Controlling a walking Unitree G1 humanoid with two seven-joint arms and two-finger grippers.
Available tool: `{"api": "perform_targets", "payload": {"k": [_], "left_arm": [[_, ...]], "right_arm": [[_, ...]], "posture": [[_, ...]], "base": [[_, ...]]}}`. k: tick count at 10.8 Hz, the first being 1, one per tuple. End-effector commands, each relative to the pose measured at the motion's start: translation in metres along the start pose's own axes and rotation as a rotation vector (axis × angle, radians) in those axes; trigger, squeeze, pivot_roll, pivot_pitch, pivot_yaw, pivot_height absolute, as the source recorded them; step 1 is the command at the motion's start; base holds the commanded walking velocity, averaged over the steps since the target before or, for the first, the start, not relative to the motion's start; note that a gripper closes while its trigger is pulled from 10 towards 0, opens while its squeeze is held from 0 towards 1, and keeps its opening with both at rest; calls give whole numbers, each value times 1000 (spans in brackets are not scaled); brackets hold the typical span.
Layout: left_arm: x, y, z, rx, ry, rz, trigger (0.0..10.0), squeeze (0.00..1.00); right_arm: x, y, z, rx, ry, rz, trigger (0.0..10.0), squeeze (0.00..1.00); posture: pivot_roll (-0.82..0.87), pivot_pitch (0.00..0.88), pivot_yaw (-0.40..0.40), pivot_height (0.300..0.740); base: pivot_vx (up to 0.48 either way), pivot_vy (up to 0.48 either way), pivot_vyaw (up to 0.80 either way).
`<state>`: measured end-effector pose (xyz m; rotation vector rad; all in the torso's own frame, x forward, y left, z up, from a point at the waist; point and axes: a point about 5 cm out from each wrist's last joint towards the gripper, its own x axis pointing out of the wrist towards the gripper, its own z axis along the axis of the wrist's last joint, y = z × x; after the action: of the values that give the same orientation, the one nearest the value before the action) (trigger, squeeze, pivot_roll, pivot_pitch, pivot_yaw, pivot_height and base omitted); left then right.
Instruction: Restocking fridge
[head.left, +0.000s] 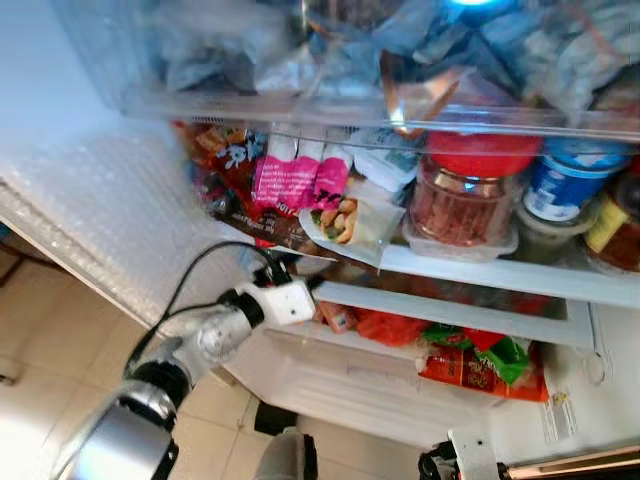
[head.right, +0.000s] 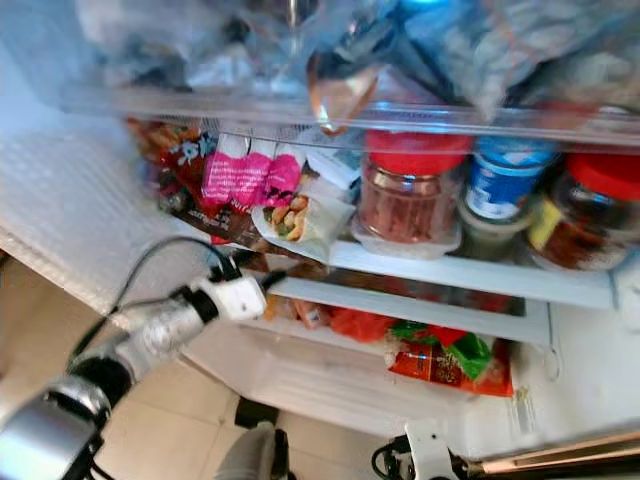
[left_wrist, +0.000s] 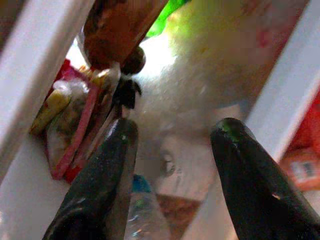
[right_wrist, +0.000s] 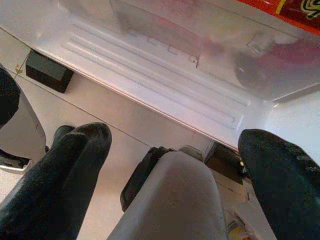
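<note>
Now, line by line:

Fridge (head.left: 470, 270): stands open before the robot, its white shelves crowded with food.
Top drawer (head.left: 300, 105): clear plastic, packed with bags and wrapped packets, blurred.
Middle shelf, left side: pink packets (head.left: 300, 180) stand upright beside a pale nut packet that leans out over the shelf edge; red and dark snack bags (head.left: 225, 170) sit to their left.
Middle shelf, right side: a red-lidded jar (head.left: 462, 205) of reddish contents in a clear tray, then a blue-and-white tub (head.left: 558, 190), then a yellow-labelled jar (head.left: 612, 228) at the far edge.
Lower shelf: red packets (head.left: 390, 325) and a red-and-green bag (head.left: 485, 362) lie flat under the glass.
Left gripper (left_wrist: 172, 137): reached in at the left end of the lower shelf, just below the nut packet; its white wrist (head.left: 285, 300) sits at the shelf's front edge.
Left gripper's fingers (left_wrist: 112, 170): spread apart with nothing between them, pointing at blurred packets (left_wrist: 75, 125) inside.
Right gripper (right_wrist: 172, 145): hangs low near the fridge's base, fingers wide, nothing held.
Below it: tiled floor (right_wrist: 115, 120) and the fridge's white bottom panel (right_wrist: 150, 65).
</note>
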<state>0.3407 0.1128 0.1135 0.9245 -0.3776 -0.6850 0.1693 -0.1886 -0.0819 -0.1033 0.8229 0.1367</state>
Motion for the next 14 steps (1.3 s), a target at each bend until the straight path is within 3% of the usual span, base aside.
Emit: {"api": "perform_targets", "payload": {"k": [1, 3, 4, 5, 6, 7, 9, 10, 11, 12, 14], "left_arm": [[-6, -8, -1, -6, -11, -39, 10000, 0], [-10, -16, 7, -22, -62, -34, 10000, 0], [-13, -18, 8, -73, -60, -11, 10000, 0], [-16, -22, 10, -137, -60, 5, 10000, 0], [-19, -35, 19, -260, -65, 13, 10000, 0], [-26, -52, 32, -325, -74, 6, 10000, 0], [-41, -60, 39, -421, -30, 58, 10000, 0], [-61, -57, 33, -545, 83, 162, 10000, 0], [-76, -52, 25, -611, 170, 257, 10000, 0], [-100, -47, 6, -644, 313, 377, 10000, 0], [-146, -57, -38, -813, 637, 530, 10000, 0]], "right_arm": [[-20, 33, -64, 25, 275, 123, 10000, 0], [-23, 20, -67, 24, 280, 114, 10000, 0], [-25, 13, -68, 23, 286, 103, 10000, 0], [-26, 8, -68, 24, 290, 92, 10000, 0], [-27, -3, -68, 29, 291, 71, 10000, 0], [-25, 0, -65, 17, 290, 75, 10000, 0], [-25, -3, -65, 10, 294, 74, 10000, 0], [-28, -9, -67, 8, 302, 67, 10000, 0], [-29, -13, -68, 7, 306, 62, 10000, 0], [-31, -19, -70, 5, 313, 52, 10000, 0], [-28, -10, -67, -10, 312, 63, 10000, 0]], "posture": [[-56, 102, 141, 640], [-50, 73, 139, 640], [-50, 56, 141, 640], [-56, 44, 137, 640], [-48, 27, 118, 640], [-38, 19, 99, 640], [-17, 4, 67, 640], [-8, 0, 55, 640], [-4, 0, 50, 640], [9, 0, 40, 640], [16, 0, 32, 640]], "base": [[0, 0, 0], [0, 0, 0], [0, 0, 0], [0, 0, 0], [0, 0, 0], [0, 0, 0], [0, 0, 0], [0, 0, 0], [0, 0, 0], [0, 0, 0], [0, 0, 0]]}}
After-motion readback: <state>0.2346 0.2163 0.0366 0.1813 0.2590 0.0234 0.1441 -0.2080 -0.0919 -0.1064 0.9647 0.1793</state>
